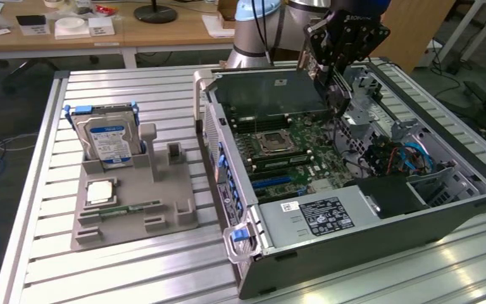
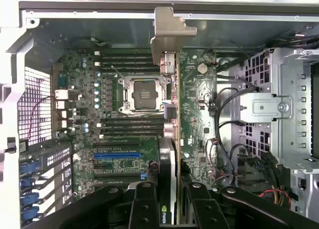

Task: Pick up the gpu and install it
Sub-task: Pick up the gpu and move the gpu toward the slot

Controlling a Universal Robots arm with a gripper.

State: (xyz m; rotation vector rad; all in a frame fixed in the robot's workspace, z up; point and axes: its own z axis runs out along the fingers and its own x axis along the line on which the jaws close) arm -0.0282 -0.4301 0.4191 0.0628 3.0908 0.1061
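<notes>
1. From my remote station, the arm (image 1: 255, 38) reads as silver-grey rounded joint housings, with one pale blue cap (image 1: 247, 11) on top.
2. The pincer (image 1: 338, 88) body is black. Its side plates are dotted with small holes, and the white lettering near the top reads ROBOTIQ.
3. In the wrist view, the finger links (image 2: 144, 209) are black bars with round pivot pins.

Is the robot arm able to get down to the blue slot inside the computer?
Probably yes. The computer case is open on top, nothing covers the blue slot, and the jaws, shut on the gpu, hang over the motherboard with free space below.
</notes>
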